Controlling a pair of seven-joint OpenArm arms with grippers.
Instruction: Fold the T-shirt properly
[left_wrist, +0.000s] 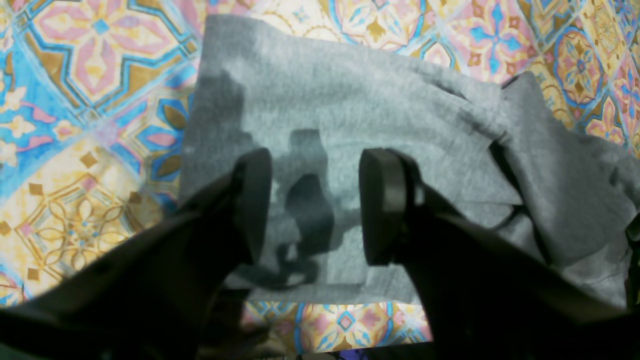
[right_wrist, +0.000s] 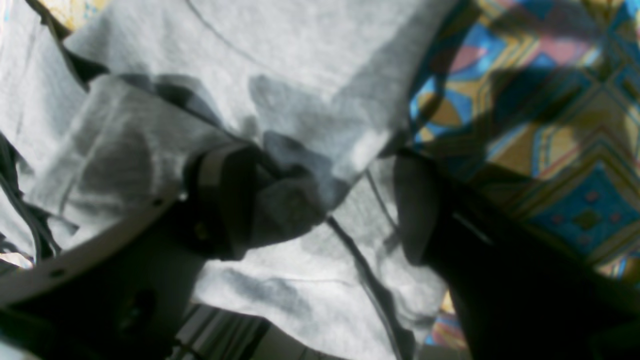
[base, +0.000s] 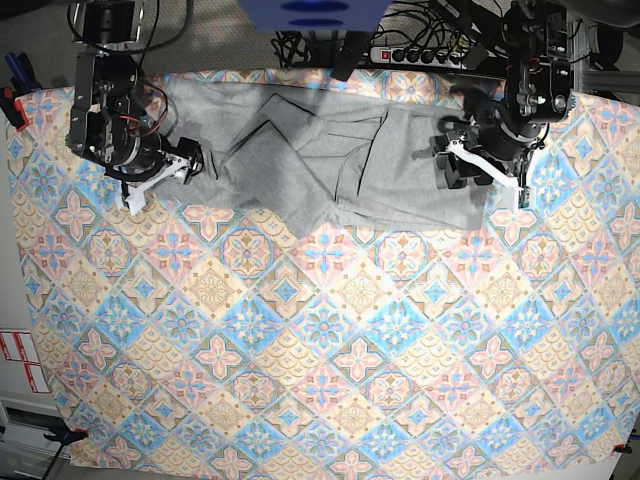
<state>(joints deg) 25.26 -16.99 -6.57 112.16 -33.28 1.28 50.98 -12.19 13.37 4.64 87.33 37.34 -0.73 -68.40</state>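
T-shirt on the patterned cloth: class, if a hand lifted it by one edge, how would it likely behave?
The T-shirt already lies in soft folds and creases, so it would probably droop limply instead of holding shape. It looks like thin knit, likely light for its spread. Pushed, it would probably bunch up on the tablecloth instead of sliding whole.

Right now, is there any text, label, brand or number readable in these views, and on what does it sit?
No text can be read in any view.
T-shirt: plain grey side up, no lettering showing.
Tablecloth: tile pattern only, no words.
White stickers with red marks at the base view's left edge: too small to read.
Power strip behind the table: no legible marking.
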